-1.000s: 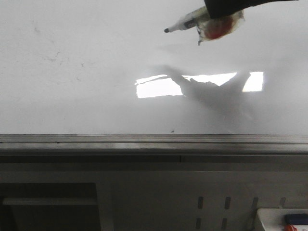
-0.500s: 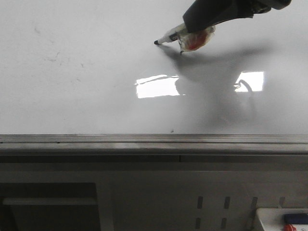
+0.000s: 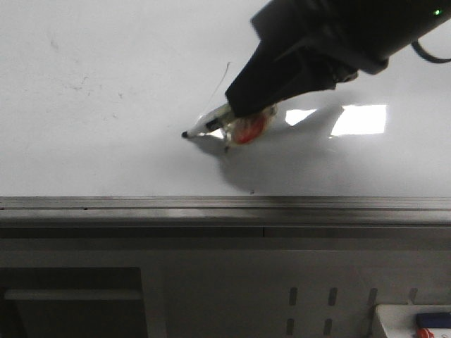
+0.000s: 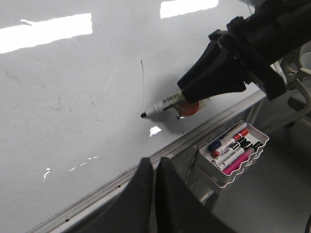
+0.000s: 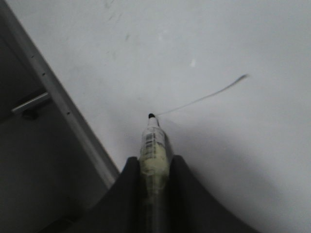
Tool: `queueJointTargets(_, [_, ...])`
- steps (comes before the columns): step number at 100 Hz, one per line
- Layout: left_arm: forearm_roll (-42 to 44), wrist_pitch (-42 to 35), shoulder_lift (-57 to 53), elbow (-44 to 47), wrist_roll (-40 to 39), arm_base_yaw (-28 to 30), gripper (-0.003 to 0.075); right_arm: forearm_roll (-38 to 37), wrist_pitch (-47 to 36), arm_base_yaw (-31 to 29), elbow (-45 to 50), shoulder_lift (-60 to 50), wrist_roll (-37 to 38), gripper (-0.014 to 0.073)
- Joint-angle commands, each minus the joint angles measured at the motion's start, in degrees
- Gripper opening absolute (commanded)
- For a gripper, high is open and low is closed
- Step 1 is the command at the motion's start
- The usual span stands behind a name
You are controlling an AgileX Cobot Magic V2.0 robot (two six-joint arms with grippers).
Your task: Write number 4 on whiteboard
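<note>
Black plastic of our right tool (image 3: 236, 105) fills the upper right of the front view, and most of the arm behind it is cut off by the frame edge. Our right tool is clamped on a marker (image 5: 154, 145), its two fingers (image 5: 182, 179) pressed against the barrel on either side (clearest in the right wrist view). In the front view the barrel is largely hidden under the tool, with only the tip end and a crumpled bit of clear wrap with a red patch (image 3: 248, 129) showing just below it.

The marker (image 3: 204, 127) points away from the tool, its dark tip touching the whiteboard (image 3: 106, 141). From that tip a single thin stroke, the start of the number 4 (image 4: 143, 87), runs straight back across the board; its long axis is a steep slant beside the tool. In the front view this stroke (image 3: 220, 81) is faint and partly lost behind the tool, and in the right wrist view its far end (image 5: 204, 97) is blurred.

Our left tool (image 4: 154, 194) shows only as two dark fingers lying together with nothing between them, well apart from the marker. The left wrist view shows the white tray of markers (image 4: 233, 150) hung below the board's grey rail (image 4: 204, 131).
</note>
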Motion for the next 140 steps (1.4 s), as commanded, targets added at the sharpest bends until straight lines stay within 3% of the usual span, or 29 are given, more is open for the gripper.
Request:
queueJointTargets(1, [-2.41, -3.23, 0.33, -1.47, -0.59, 0.07, -0.002, -0.25, -3.72, 0.55, -0.9, 0.63, 1.59, -0.006])
queueJointTargets(37, [-2.85, -3.23, 0.33, -1.47, -0.59, 0.07, -0.002, -1.06, -1.8, -4.51, -0.73, -1.52, 3.4, -0.0053])
queueJointTargets(65, [-2.85, -3.23, 0.33, -1.47, -0.59, 0.07, -0.002, -21.33, 7.83, -14.95, -0.62, -7.51, 21.89, -0.0043])
queueJointTargets(81, [-2.85, -4.07, 0.33, -1.47, -0.49, 0.07, -0.002, -25.94, 9.55, -17.96, -0.62, -9.18, 24.99, -0.0043])
queueJointTargets(102, [-2.85, -4.07, 0.33, -1.47, -0.49, 0.07, -0.002, -25.29, 10.33, -17.24, -1.56, -10.36, 24.99, -0.0043])
queueJointTargets(140, [-2.85, -4.27, 0.33, -1.47, -0.49, 0.07, -0.002, -24.44, 7.96, -6.9, -10.34, -10.52, 24.99, -0.0043])
